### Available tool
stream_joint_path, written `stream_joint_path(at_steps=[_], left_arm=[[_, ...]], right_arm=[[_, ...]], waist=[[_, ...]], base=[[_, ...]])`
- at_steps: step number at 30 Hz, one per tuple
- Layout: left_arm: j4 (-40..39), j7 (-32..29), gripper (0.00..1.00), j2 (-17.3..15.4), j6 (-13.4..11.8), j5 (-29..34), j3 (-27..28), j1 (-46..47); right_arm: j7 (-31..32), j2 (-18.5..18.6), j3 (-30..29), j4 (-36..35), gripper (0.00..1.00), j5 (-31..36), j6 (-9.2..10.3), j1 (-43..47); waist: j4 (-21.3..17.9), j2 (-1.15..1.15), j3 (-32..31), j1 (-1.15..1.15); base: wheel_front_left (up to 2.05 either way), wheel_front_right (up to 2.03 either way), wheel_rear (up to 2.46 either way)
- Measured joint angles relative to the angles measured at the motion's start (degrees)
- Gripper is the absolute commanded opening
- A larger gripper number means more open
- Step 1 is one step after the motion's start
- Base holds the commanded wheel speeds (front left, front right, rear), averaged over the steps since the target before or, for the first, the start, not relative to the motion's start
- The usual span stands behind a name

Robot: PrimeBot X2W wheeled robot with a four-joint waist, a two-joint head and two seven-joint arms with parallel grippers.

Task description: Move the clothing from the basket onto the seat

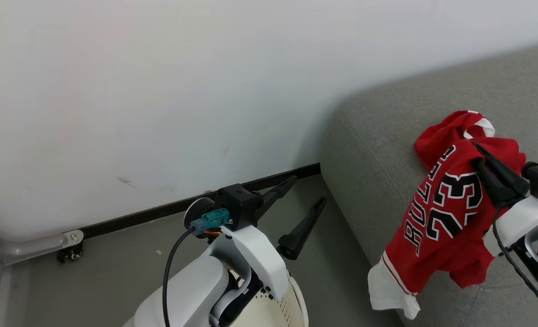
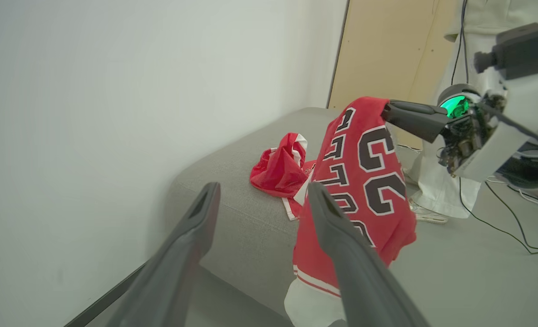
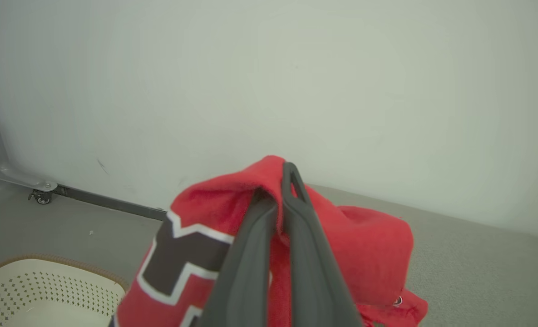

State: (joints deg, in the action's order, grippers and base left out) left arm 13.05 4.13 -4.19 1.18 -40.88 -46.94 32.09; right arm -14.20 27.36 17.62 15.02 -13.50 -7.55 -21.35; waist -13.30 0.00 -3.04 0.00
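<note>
Your right gripper (image 1: 481, 154) clamps the jersey (image 1: 436, 213), which hangs below it at the seat (image 1: 387, 136) edge, unreleased; 1 red garment (image 2: 280, 170) already lies beyond. Your left gripper (image 1: 308, 188) gapes empty by the basket (image 1: 291, 299).

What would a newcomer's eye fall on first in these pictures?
The red "BULLS 23" jersey, dangling from the shut jaws of the right gripper beside the grey sofa. A second red garment lies crumpled on the sofa, and the left gripper hangs open and empty.

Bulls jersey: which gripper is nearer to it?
Right. The right gripper is shut on the jersey above the sofa; the left gripper is open, apart from it, over the floor.
</note>
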Motion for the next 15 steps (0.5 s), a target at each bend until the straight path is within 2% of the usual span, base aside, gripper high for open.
stream_joint_path(at_steps=[5, 15], left_arm=[[-0.2, 0.1, 1.0, -0.5, -0.1, 0.2, 0.0, -0.5], [-1.4, 0.6, 1.0, -1.8, -2.5, 0.6, 1.0, -1.5]], right_arm=[[0.0, 0.1, 1.7, -0.7, 0.0, 0.0, 0.0, 0.0], [1.2, -0.3, 5.4, 0.1, 0.0, -2.6, 0.0, -4.9]], waist=[[-2.0, 0.0, 0.1, 0.0], [-4.3, 0.0, 1.6, 0.0]], base=[[0.0, 0.0, 0.0], [0.0, 0.0, 0.0]])
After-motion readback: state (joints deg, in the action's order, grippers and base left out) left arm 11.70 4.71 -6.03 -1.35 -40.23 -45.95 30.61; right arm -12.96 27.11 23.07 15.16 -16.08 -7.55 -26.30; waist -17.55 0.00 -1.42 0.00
